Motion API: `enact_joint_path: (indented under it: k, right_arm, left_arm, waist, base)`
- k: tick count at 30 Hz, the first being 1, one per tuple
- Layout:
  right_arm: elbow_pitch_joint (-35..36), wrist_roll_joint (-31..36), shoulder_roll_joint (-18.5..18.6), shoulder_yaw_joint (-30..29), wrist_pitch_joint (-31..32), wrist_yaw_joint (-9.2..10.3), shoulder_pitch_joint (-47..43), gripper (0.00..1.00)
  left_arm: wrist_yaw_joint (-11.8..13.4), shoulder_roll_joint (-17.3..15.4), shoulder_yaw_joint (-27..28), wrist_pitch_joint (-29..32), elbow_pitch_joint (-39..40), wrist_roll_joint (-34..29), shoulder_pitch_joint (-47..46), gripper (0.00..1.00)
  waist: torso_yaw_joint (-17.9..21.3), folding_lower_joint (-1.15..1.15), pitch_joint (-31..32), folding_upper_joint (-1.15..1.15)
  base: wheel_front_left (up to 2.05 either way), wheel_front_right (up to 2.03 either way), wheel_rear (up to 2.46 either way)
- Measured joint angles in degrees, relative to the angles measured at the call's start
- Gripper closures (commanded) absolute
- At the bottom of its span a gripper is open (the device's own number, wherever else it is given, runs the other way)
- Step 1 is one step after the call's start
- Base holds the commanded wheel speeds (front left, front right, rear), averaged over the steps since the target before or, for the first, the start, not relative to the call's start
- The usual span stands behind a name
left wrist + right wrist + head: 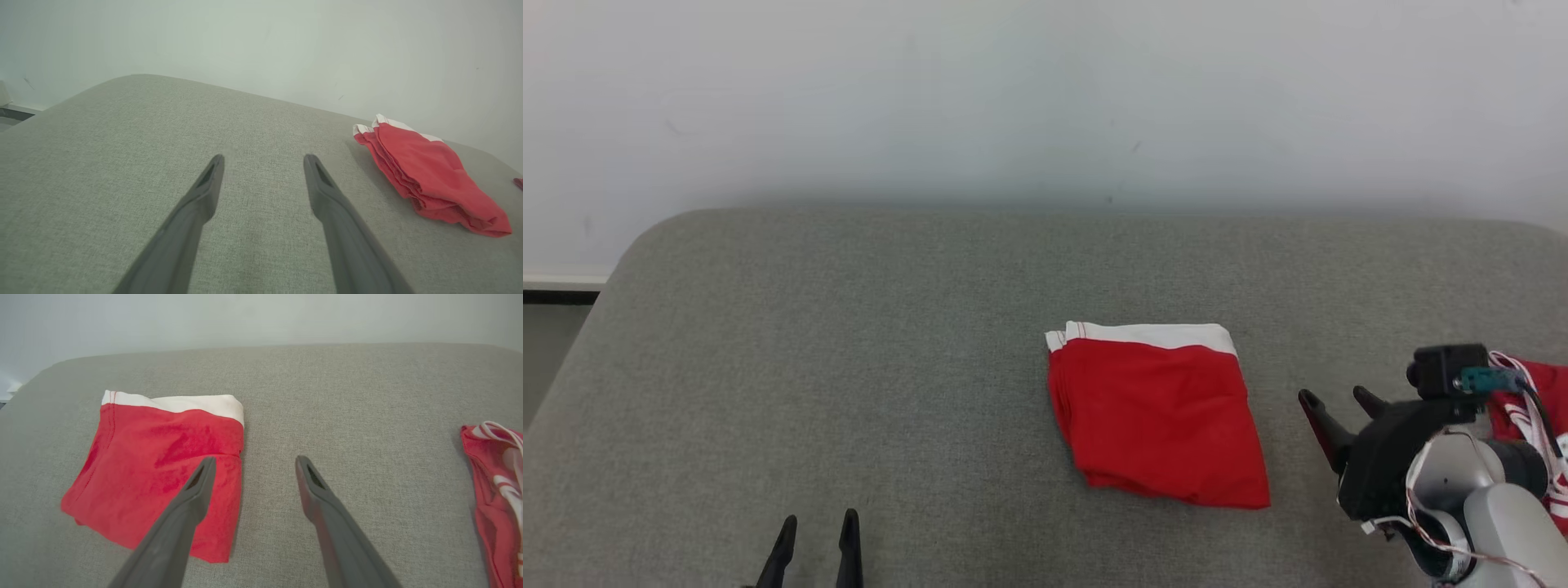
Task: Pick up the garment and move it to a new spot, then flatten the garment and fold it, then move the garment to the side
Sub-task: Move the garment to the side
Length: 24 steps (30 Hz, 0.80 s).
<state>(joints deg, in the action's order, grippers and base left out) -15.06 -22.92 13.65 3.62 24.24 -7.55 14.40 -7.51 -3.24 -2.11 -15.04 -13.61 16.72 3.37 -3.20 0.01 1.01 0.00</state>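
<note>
The garment (1160, 412) is red with a white waistband, folded into a compact rectangle on the grey cushion, right of centre. It also lies at the right in the left wrist view (425, 175) and at the left in the right wrist view (159, 469). My right gripper (1339, 404) hovers open just right of the garment, nothing between its fingers; in its own view (253, 465) the left finger overlaps the garment's right edge. My left gripper (818, 524) stands open and empty at the lower left, far from the garment, with bare cushion between its fingers (263, 161).
A second red cloth with white stripes (1531, 425) lies at the cushion's far right edge, behind my right wrist, also seen in the right wrist view (496, 494). The grey cushion (849, 367) ends at a pale wall behind and drops off at the left.
</note>
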Motion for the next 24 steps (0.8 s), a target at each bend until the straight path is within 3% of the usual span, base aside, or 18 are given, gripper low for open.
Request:
enact_joint_path:
  k: [7, 13, 22, 23, 24]
  right_arm:
    - [-8.05, 3.23, -2.40, -3.50, 11.68, 0.00, 8.36, 0.00]
    - [-13.23, 4.60, -4.87, -6.11, 14.68, 0.00, 11.02, 0.00]
    - [-18.41, 10.04, -4.92, -6.66, 16.50, 0.00, 13.68, 0.00]
    - [-18.42, 10.36, -4.77, -6.04, 17.08, 0.00, 13.88, 0.07]
    - [-18.30, 10.58, -4.53, -5.47, 17.52, 0.01, 14.10, 0.51]
  left_arm:
    - [0.00, -0.01, -2.15, 0.00, 0.58, 0.46, -2.29, 0.00]
    - [-0.01, 0.01, -3.26, 0.00, 0.58, 0.89, -3.97, 0.00]
    - [-0.01, 0.09, -4.22, 0.00, 0.67, 1.14, -5.13, 0.00]
    - [-0.01, 0.10, -4.22, 0.00, 0.68, 1.18, -5.26, 0.00]
    - [-0.01, 0.14, -4.16, 0.00, 0.70, 1.21, -5.42, 0.00]
  waist:
    - [-3.31, 0.00, -3.46, 0.00]
    - [-6.46, 0.00, -6.20, 0.01]
    - [-9.72, -0.01, -10.00, 0.00]
    - [-9.92, -0.01, -10.36, 0.00]
    - [-10.07, -0.01, -10.69, 0.00]
  base:
    - [0.00, 0.00, 0.00]
    - [0.00, 0.00, 0.00]
    - [0.00, 0.00, 0.00]
    - [0.00, 0.00, 0.00]
    - [0.00, 0.00, 0.00]
